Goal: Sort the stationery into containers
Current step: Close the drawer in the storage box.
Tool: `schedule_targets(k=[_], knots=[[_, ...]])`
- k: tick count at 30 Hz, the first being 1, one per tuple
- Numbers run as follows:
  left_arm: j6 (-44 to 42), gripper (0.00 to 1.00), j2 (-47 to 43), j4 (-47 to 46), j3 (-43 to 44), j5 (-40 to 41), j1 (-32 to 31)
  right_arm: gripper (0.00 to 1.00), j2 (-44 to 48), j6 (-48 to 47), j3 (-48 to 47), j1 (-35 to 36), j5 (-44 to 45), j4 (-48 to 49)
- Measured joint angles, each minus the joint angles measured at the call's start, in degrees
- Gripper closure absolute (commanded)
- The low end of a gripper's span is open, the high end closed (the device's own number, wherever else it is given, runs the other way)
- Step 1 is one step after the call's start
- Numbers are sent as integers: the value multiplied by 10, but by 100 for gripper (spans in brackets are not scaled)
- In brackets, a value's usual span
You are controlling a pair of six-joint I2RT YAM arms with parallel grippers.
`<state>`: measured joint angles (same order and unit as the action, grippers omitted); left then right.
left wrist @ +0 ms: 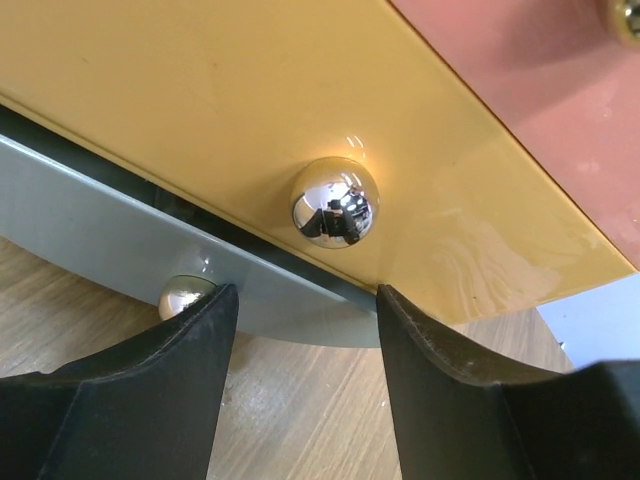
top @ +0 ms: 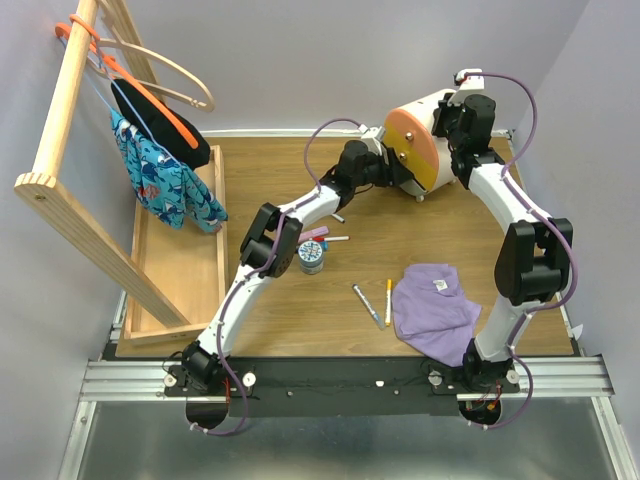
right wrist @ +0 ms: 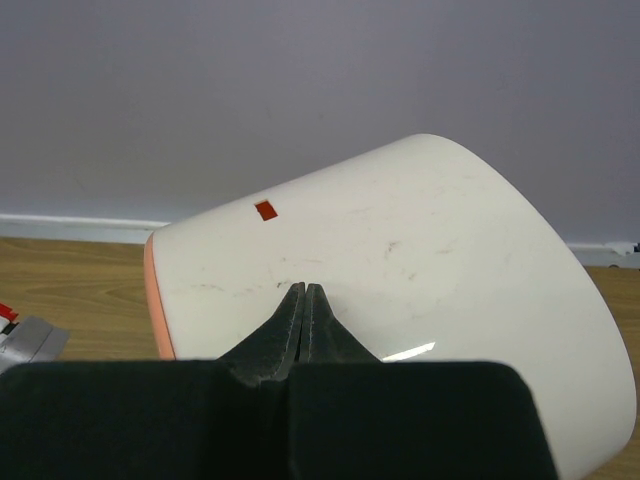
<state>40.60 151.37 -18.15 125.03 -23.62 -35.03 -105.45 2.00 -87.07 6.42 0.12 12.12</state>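
The jar [top: 311, 257] and pens [top: 368, 305] lie unsorted on the near table [top: 300, 335]. The left gripper [left wrist: 305, 300] gapes empty just under the knob [left wrist: 335, 201] of the yellow drawer [left wrist: 200, 100]. Opening it seems the step in hand, needing a pinch and pull, while the right gripper [right wrist: 303, 300], closed on nothing, presses the drawer unit [right wrist: 420, 250].

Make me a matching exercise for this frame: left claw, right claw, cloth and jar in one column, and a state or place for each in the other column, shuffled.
Column one:
1. left claw
2. right claw
3. cloth
4. jar

Column two:
A. shut, tips at the cream unit
B. right of the two pens
C. open, just below the knob of the yellow drawer
D. next to the pink bar

Pairs: 1-C, 2-A, 3-B, 4-D
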Motion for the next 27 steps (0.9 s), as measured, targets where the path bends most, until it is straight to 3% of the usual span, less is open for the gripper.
schedule_targets(k=[5,11,14,27], knots=[[1,54,0,-15,-12,-2,1,99,0,0,0,0,0,0],[30,76,-50,-91,-157,-30,14,99,0,-1,0,0,0,2],[43,80,-60,-106,-191,-39,24,99,0,-1,1,0,0,3],[28,93,-51,-107,-94,-37,19,99,0,-1,4,0,0,8]])
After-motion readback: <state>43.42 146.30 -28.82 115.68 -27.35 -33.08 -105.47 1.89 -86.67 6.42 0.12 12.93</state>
